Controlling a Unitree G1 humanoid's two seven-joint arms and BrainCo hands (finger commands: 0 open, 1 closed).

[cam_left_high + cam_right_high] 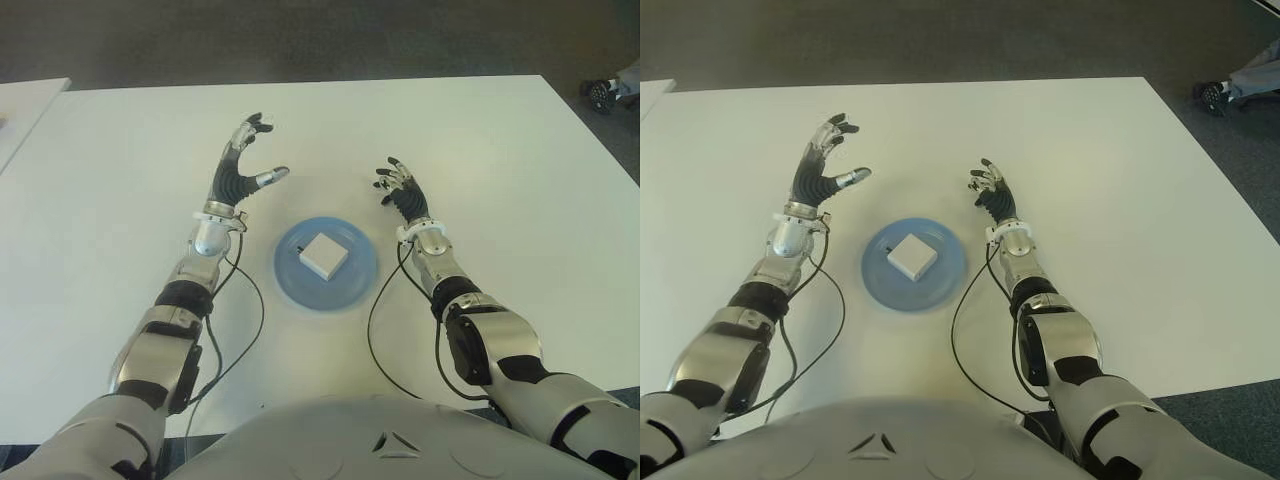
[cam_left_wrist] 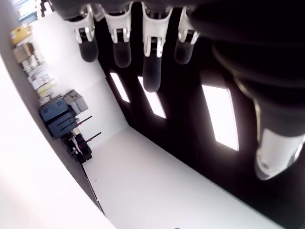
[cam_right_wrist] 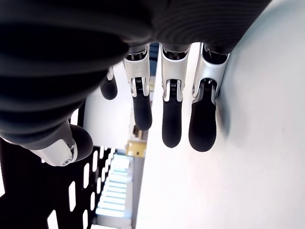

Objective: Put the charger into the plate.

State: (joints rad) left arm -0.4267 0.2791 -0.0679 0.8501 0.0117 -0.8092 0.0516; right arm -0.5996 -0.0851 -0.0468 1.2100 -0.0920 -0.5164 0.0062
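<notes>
A white square charger (image 1: 324,255) lies inside the round blue plate (image 1: 290,278) on the white table (image 1: 480,160), in front of me. My left hand (image 1: 250,160) is raised above the table, up and to the left of the plate, with fingers spread and nothing in them. My right hand (image 1: 398,188) shows just beyond the plate's right side, fingers relaxed and empty. The left wrist view shows extended fingers (image 2: 152,62) holding nothing. The right wrist view shows fingers (image 3: 171,119) extended next to the table surface, also empty.
Black cables (image 1: 250,330) trail from both forearms over the table near its front edge. A second white table edge (image 1: 25,110) shows at far left. A person's shoe (image 1: 605,92) shows on the floor at far right.
</notes>
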